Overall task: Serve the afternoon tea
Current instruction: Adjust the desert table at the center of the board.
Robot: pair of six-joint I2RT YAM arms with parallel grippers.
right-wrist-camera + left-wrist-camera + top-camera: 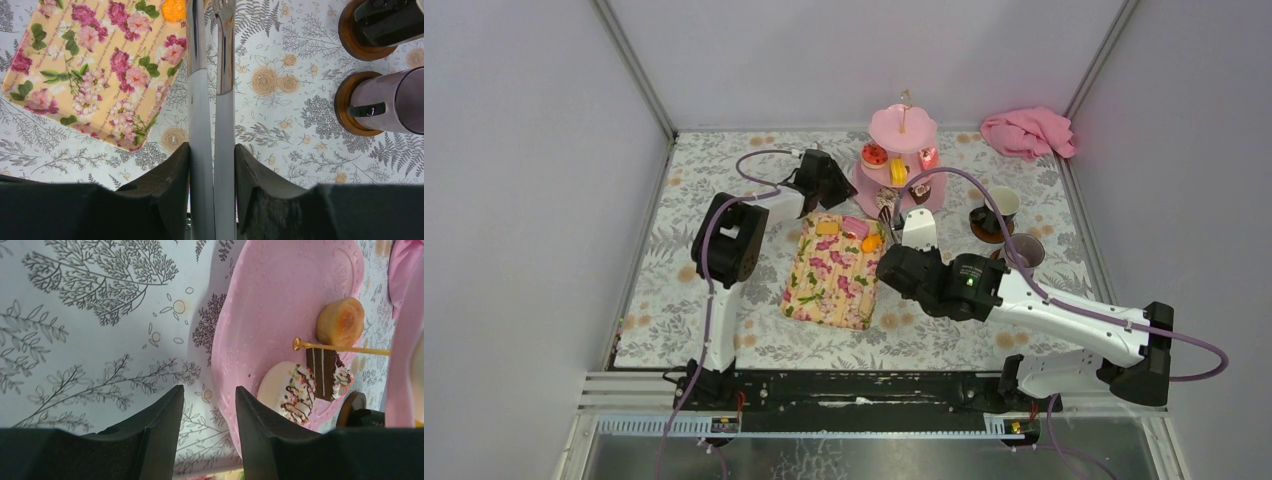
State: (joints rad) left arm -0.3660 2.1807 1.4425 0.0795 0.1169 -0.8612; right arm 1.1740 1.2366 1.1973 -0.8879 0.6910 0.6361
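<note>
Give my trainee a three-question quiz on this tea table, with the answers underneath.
1. True or false: the left gripper is clamped on something.
2. What does the right gripper grip? A) metal tongs B) a spoon C) nothing
3. In the top view, how many mugs stand to the right of the floral tray?
Key: 1 false, its jaws stand open and empty. 2 A. 3 two: the black mug and the grey mug.
</note>
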